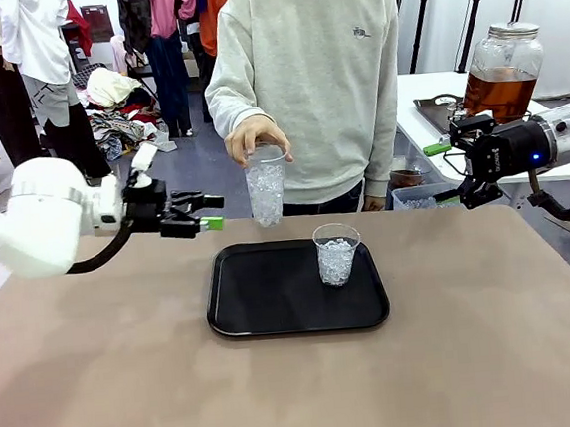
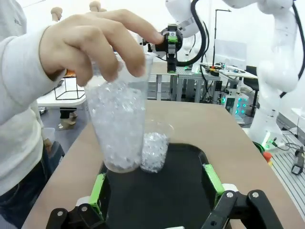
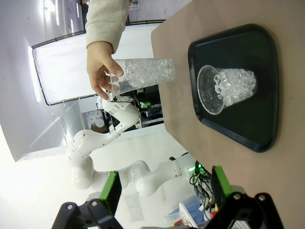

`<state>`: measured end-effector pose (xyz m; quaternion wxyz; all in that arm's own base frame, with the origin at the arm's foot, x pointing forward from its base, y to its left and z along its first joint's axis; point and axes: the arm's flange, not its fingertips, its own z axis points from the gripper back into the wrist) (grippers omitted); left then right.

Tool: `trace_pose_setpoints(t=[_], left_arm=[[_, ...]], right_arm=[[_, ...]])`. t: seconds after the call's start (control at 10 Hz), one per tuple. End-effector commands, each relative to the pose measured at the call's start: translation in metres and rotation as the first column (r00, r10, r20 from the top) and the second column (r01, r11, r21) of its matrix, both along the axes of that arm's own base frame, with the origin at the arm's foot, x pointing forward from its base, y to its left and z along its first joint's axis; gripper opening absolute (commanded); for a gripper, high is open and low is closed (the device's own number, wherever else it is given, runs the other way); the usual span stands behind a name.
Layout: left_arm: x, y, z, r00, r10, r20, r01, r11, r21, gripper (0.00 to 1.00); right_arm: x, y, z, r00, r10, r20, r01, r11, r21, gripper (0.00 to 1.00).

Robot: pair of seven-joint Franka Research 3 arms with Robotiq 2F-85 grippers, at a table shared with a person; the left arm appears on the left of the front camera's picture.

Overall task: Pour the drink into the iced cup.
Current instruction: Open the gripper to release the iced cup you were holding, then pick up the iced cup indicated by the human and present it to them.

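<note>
Drink sits in a lidded glass jar beyond the right arm, off the counter: probably heavy, slick, breakable, best hugged around its belly. Both arms' jaws stand spread, empty.

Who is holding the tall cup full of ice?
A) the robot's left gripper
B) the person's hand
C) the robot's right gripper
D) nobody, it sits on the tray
B: the person's hand grips the tall iced cup by its rim, while the open left gripper stands beside it without touching.
</note>
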<state>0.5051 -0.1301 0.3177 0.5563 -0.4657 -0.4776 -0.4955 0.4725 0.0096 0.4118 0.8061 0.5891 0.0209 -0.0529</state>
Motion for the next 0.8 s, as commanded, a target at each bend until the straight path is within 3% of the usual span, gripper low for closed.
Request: trace_pose_setpoints(t=[0.0, 0.6, 0.7], left_arm=[[-0.019, 0.025, -0.001, 0.998, -0.013, 0.063, 0.014, 1.0, -0.006, 1.0], [-0.04, 0.058, -0.014, 0.997, 0.016, 0.081, -0.014, 0.999, -0.028, 1.0], [-0.03, 0.051, -0.017, 0.998, 0.034, 0.045, -0.033, 0.999, -0.017, 1.0]], right_arm=[[0.0, 0.0, 0.001, 1.0, -0.001, 0.001, 0.001, 1.0, 0.002, 1.0], [0.0, 0.0, 0.001, 1.0, -0.001, 0.001, 0.001, 1.0, 0.002, 1.0], [0.0, 0.0, 0.001, 1.0, -0.001, 0.001, 0.001, 1.0, 0.002, 1.0]])
